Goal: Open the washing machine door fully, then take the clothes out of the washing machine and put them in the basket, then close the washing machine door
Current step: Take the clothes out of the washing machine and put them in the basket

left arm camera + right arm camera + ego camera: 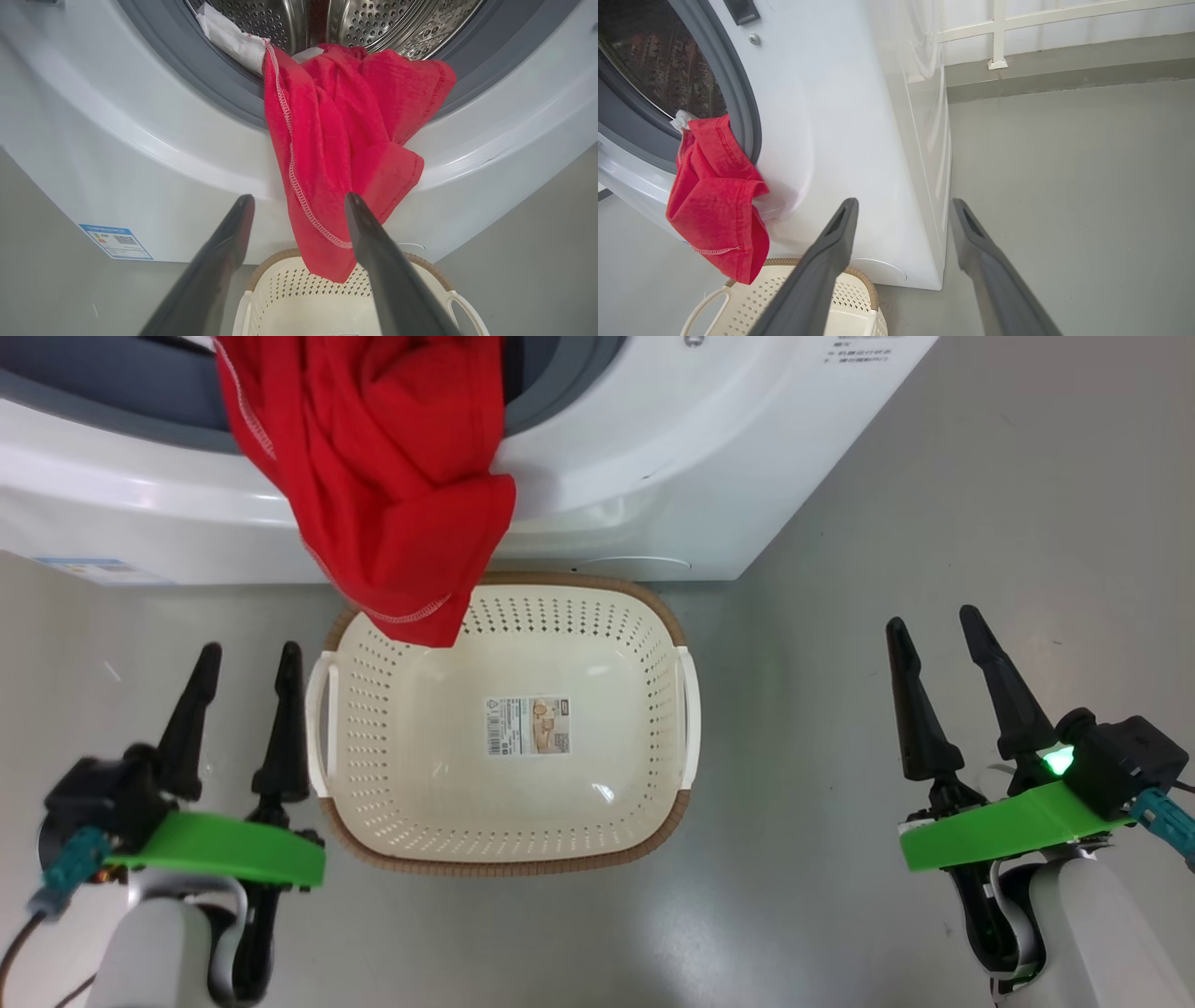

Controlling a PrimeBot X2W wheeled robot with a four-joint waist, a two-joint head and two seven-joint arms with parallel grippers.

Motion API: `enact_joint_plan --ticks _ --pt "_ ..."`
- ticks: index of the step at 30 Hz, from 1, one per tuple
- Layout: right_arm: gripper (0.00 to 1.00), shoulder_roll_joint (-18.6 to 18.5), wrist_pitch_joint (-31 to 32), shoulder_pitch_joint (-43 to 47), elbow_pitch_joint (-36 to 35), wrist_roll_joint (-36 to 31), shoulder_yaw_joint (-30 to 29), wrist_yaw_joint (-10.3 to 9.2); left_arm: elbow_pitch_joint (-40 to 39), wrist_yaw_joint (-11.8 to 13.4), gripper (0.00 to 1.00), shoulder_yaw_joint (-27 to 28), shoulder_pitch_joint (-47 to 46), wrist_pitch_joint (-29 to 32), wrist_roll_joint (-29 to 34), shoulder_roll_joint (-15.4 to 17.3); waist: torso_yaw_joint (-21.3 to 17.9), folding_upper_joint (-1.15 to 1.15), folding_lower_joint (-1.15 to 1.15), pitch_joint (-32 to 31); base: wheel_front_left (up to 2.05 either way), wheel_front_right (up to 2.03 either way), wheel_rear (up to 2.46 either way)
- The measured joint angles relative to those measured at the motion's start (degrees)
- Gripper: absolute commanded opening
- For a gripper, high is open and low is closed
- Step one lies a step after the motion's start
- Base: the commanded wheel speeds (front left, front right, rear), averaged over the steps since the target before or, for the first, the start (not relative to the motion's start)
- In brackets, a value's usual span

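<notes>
Some clothes [336,140] | hang ahead of wide-spread left pincer [299,198] | apart

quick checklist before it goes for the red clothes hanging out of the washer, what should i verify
1. Open, free left gripper: ok.
2. Open, free right gripper: ok.
3. Graspable clothes: ok, they hang out over the rim of the washer, free of both grippers.
4. Placement of the basket: ok, it sits against the washer front with the red hem dangling over its rear edge. It holds just a label.
5. Fully open door: cannot tell, though the mouth is unblocked.
6. More clothes deeper in the drum: cannot tell.
</notes>
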Motion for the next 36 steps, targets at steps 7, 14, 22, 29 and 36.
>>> enact_joint_plan --ticks 7,14,22,29,36 --pt "1.0 0.0 0.0 1.08 -0.03 -0.25 -0.48 0.0 -6.75 0.0 1.0 1.44 5.63 0.0 0.42 -0.41 0.4 0.0 0.0 -0.62 0.0 0.0 0.0" --pt "1.0 0.0 0.0 1.08 -0.05 -0.25 -0.93 0.0 -9.36 0.0 1.0 1.66 7.15 0.0 0.58 -1.01 0.45 0.0 0.0 -0.46 0.0 0.0 0.0" --pt "1.0 0.0 0.0 1.07 -0.08 -0.25 -1.01 0.0 -8.66 0.0 1.0 -1.86 5.04 0.0 -0.18 0.04 0.74 0.0 0.0 0.11 0.0 0.0 0.0" --pt "1.0 0.01 0.0 0.99 -0.01 -0.45 -0.97 0.0 -6.3 0.0 1.0 -5.03 -4.8 1.23 -2.96 3.53 1.3 0.0 0.0 0.73 0.0 0.0 0.0" --pt "1.0 0.0 0.0 0.17 0.05 -0.45 -0.52 0.0 -4.43 0.0 1.0 -8.0 -17.95 10.93 -5.47 5.65 1.45 0.0 0.0 1.6 0.0 0.0 0.0"
